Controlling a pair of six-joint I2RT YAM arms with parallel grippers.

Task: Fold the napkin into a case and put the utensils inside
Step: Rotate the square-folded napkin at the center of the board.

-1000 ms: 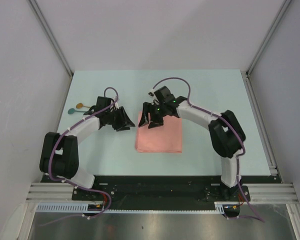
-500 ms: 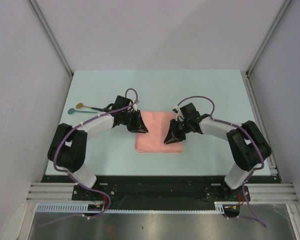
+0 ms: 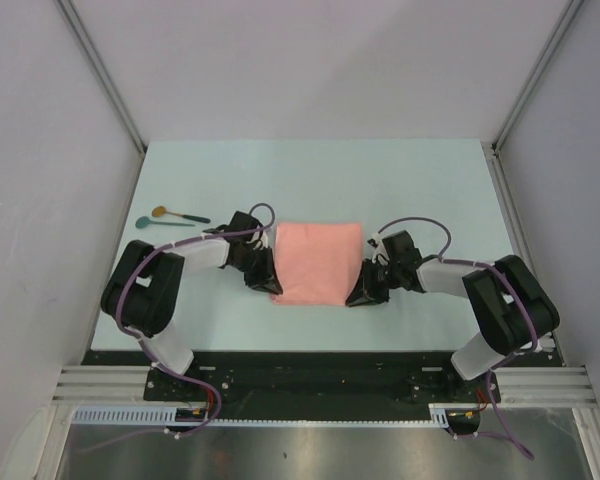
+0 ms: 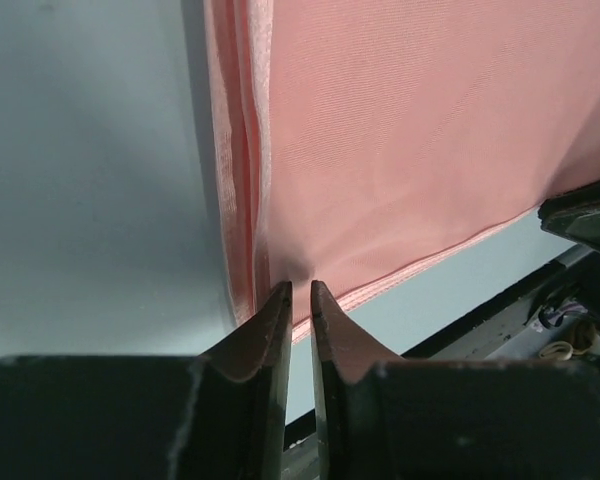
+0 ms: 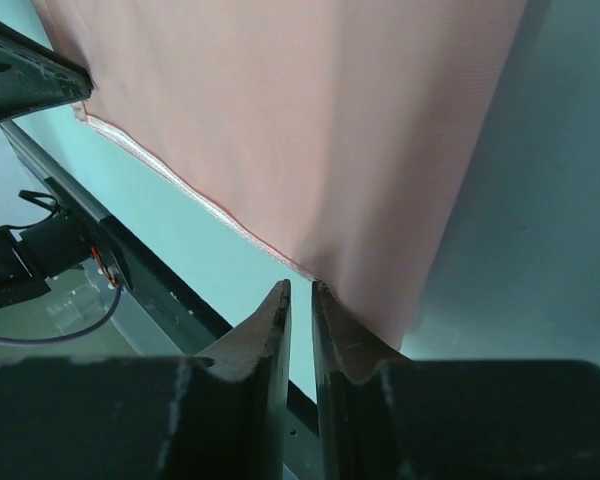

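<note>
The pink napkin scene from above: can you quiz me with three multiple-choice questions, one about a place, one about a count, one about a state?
1. Where do the spoons lie relative to the napkin?
A) on top of it
B) on the table, off to its left
C) tucked inside it

2. How many spoons are there?
A) one
B) two
C) four

3. How is the napkin lying?
A) flat, folded in layers
B) balled up
C) hanging over the table's edge

Answers:
1 B, they rest on bare table, apart from the cloth.
2 B, two thin handles with two bowls show.
3 A, the left wrist view shows stacked edges along its flat side.
</note>
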